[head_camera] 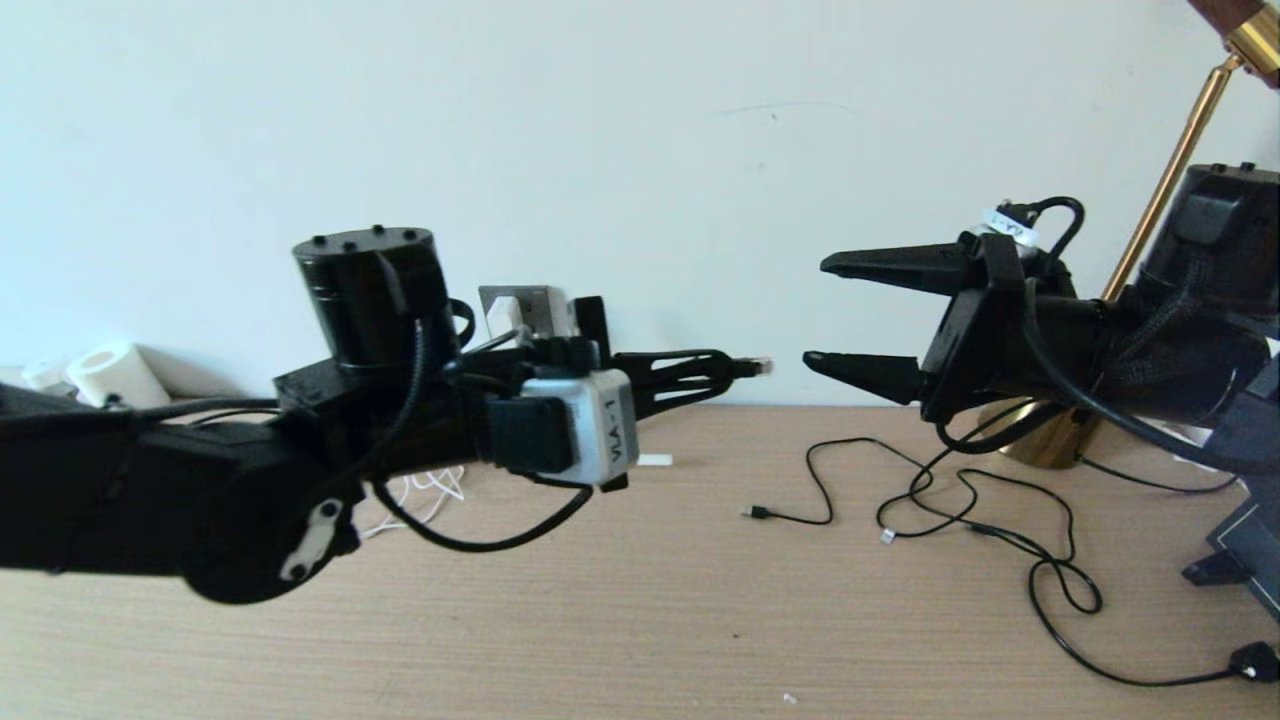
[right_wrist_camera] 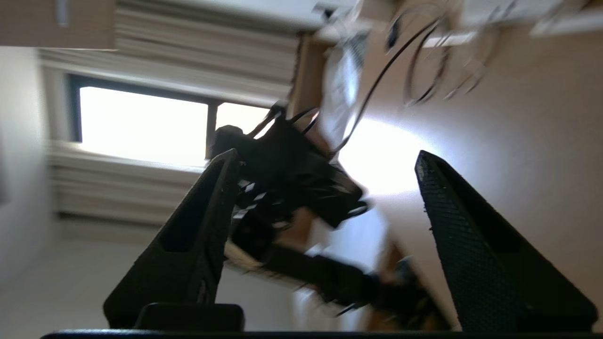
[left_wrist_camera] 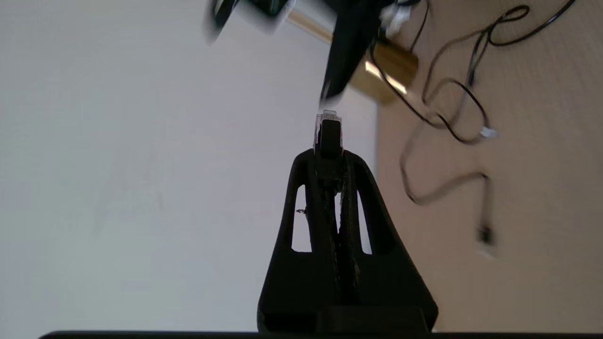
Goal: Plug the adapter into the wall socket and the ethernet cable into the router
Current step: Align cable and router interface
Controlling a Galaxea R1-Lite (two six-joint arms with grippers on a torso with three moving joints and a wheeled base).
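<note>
My left gripper (head_camera: 735,368) reaches to the right above the table, shut on the black plug end of the ethernet cable (head_camera: 757,366). The clear tip of the plug (left_wrist_camera: 329,127) sticks out past the closed left gripper (left_wrist_camera: 330,153). My right gripper (head_camera: 815,312) faces it from the right, open and holding nothing, a short gap from the plug. The right gripper (right_wrist_camera: 325,155) is wide apart. Behind the left arm, a grey wall socket plate (head_camera: 535,298) carries a small white block, seemingly the adapter (head_camera: 507,316). The router is hidden or out of view.
Thin black cords (head_camera: 960,500) with small connectors lie looped on the wooden table (head_camera: 640,620) at the right. A brass lamp base (head_camera: 1040,440) stands behind them. A white cylinder (head_camera: 115,372) lies at the far left by the wall, and white cord (head_camera: 430,490) lies under the left arm.
</note>
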